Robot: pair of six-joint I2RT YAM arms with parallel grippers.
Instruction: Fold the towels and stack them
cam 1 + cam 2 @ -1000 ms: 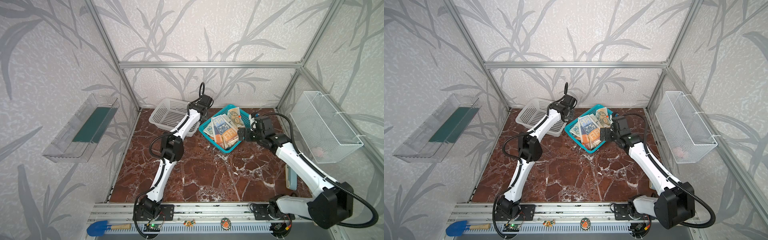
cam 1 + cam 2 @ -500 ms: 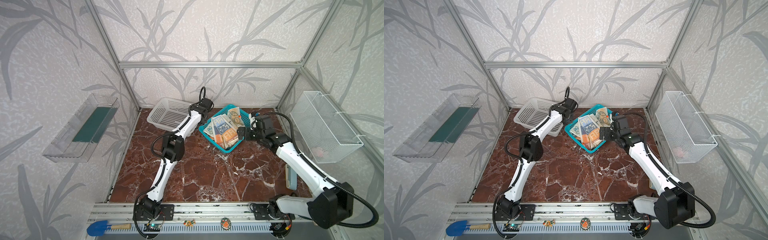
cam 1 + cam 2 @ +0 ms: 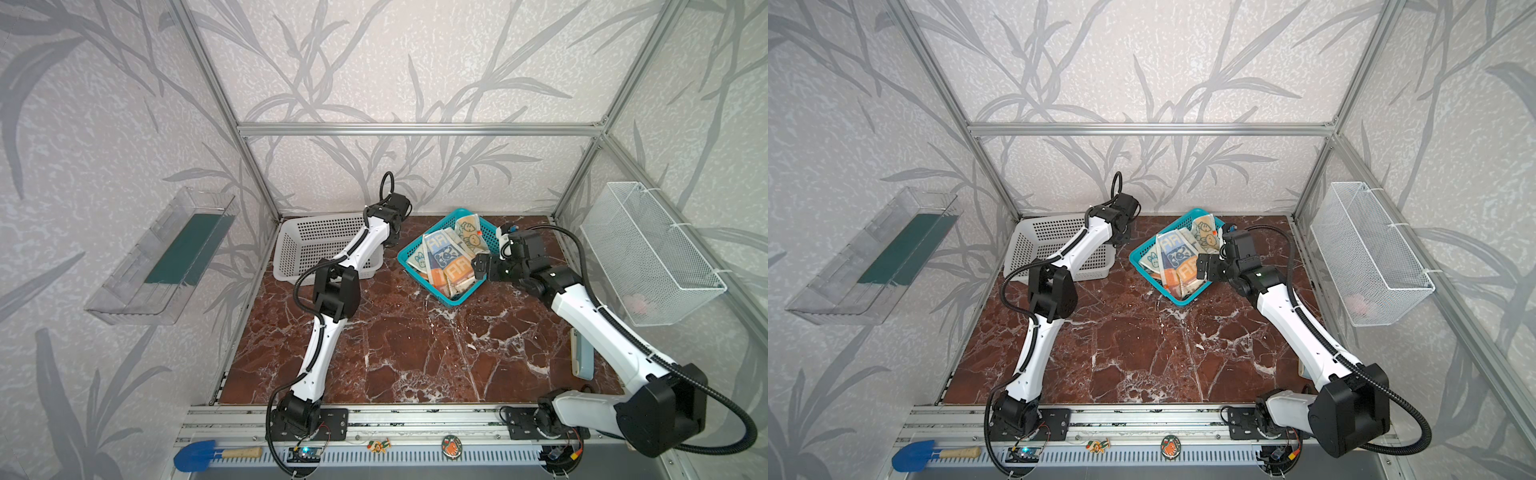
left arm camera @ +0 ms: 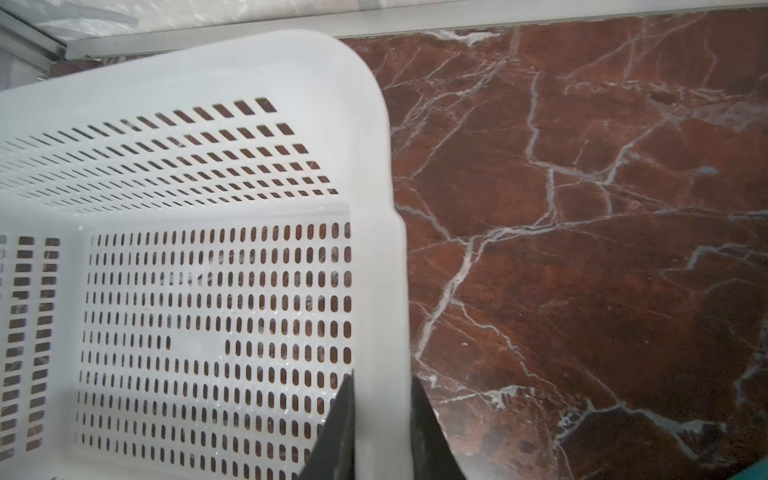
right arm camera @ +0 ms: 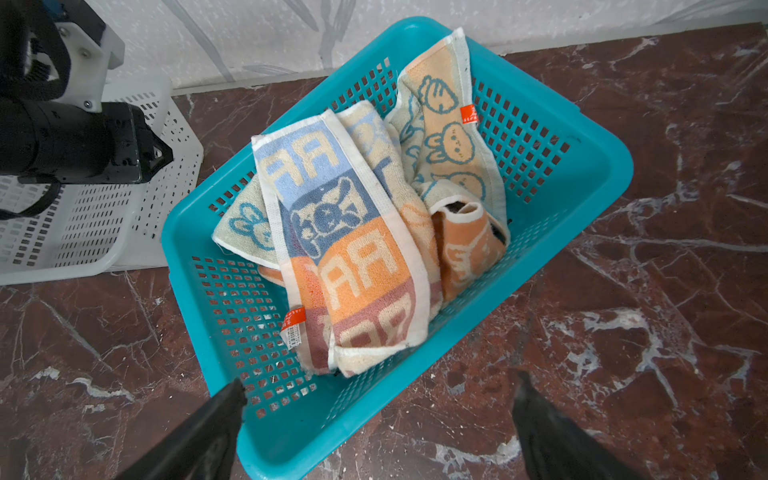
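Left arm (image 3: 322, 353): stands up from its base, bends at the elbow, and its forearm extends toward the rear. Left gripper (image 4: 382, 378): points downward. Its fingers (image 4: 343, 424) stand close together and clamp the rim of a white basket (image 4: 374, 166), one finger inside and one outside.

Right arm (image 3: 582, 307): reaches to the rear and inward, with the wrist low. Right gripper (image 5: 379, 378): tilted downward, jaws spread wide, holding nothing.

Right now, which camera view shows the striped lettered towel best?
The right wrist view: the striped towel fills the middle, on top in the teal basket, letters readable. Both top views show it small. The left wrist view shows the white basket, no towel.
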